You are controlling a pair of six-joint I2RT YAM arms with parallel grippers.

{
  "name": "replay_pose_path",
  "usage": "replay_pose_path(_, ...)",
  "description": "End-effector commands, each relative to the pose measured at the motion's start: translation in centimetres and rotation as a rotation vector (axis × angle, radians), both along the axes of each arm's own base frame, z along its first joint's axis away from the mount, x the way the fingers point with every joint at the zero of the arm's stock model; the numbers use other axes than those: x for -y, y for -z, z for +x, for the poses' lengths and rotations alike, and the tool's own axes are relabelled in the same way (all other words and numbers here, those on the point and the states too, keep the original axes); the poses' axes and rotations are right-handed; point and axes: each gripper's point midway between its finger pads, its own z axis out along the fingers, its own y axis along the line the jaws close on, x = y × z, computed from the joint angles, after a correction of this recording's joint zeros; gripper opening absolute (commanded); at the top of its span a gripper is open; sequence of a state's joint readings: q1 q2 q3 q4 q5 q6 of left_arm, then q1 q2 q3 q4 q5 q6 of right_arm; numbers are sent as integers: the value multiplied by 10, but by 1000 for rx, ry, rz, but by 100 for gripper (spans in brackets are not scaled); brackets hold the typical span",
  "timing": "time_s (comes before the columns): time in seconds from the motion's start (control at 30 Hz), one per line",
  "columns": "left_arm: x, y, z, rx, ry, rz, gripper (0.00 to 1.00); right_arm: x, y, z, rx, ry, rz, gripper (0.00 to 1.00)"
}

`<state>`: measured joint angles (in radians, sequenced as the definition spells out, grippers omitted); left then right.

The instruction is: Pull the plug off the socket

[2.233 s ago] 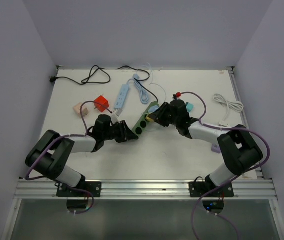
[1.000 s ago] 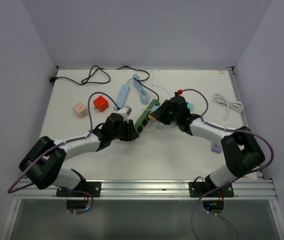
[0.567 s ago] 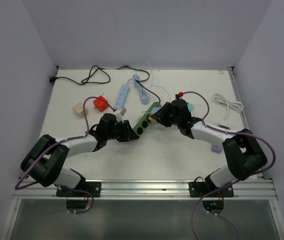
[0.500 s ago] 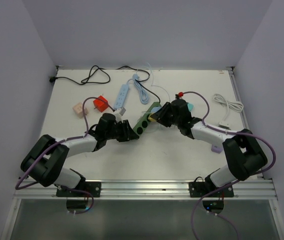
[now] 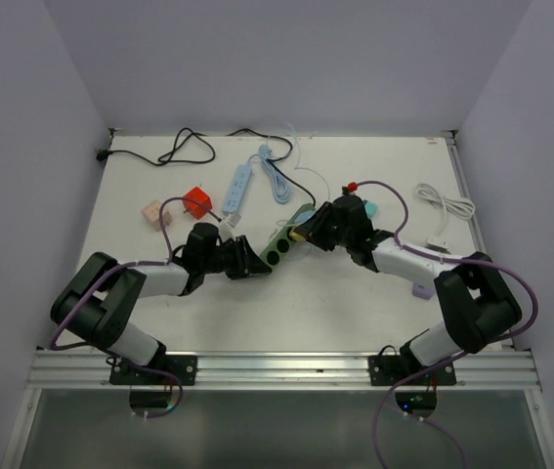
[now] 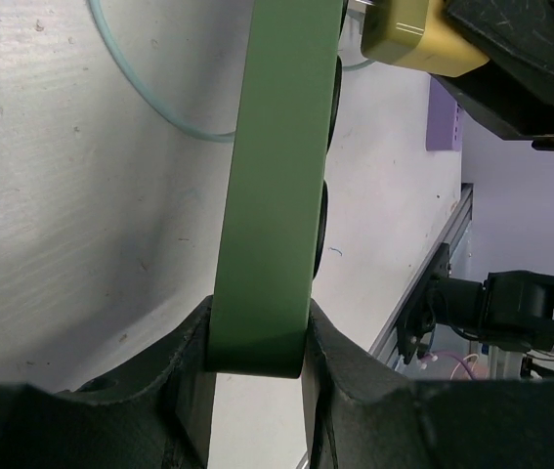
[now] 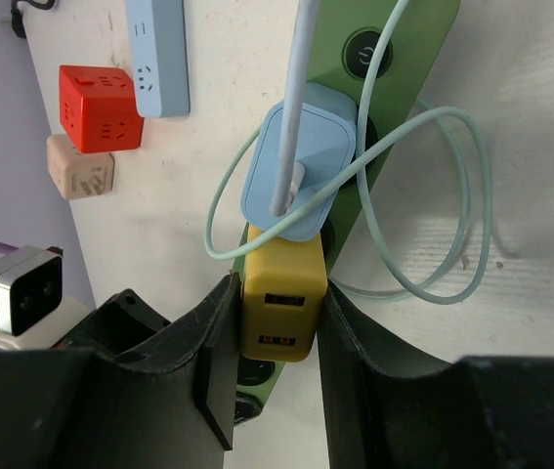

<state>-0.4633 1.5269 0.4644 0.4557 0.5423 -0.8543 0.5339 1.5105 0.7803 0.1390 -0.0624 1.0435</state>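
Green power strip (image 5: 282,244) lies near the middle of the surface | left end effector (image 6: 257,344) squeezes one end so it cannot slide | right end effector (image 7: 277,332) pinches the yellow plug (image 7: 283,293), which looks seated beside a blue plug (image 7: 301,166), ready for pulling.

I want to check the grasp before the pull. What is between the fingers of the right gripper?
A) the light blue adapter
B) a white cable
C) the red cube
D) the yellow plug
D: in the right wrist view the yellow plug sits clamped between the fingers of the right gripper, while the light blue adapter next to it on the green power strip is not gripped.
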Motion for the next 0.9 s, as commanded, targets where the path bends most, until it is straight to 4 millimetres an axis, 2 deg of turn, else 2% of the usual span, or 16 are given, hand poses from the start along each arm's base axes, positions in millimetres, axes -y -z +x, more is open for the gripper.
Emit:
replay_pose_path(0.0,-30,9,32,-18,-217,39,0,32,2,1,51,31,-160,0)
replay_pose_path(0.1,-31,6,33,-9,-218,39,0,36,1,0,57,34,-182,0)
replay_pose_path(0.2,-37,6,39,20,-244,82,0,33,-2,-2,57,14,-173,0)
replay_pose_path(0.37,-51,1,49,113,-275,233,0,30,-6,0,45,16,-158,0)
replay_pose_path(0.53,-41,-4,51,189,-252,350,0,21,-12,2,24,6,-126,0)
replay_pose_path(0.67,-42,-3,53,249,-265,477,0,18,-18,3,26,11,-111,0)
replay_pose_path(0.87,-35,5,49,236,-247,493,0,15,-22,5,26,23,-94,0)
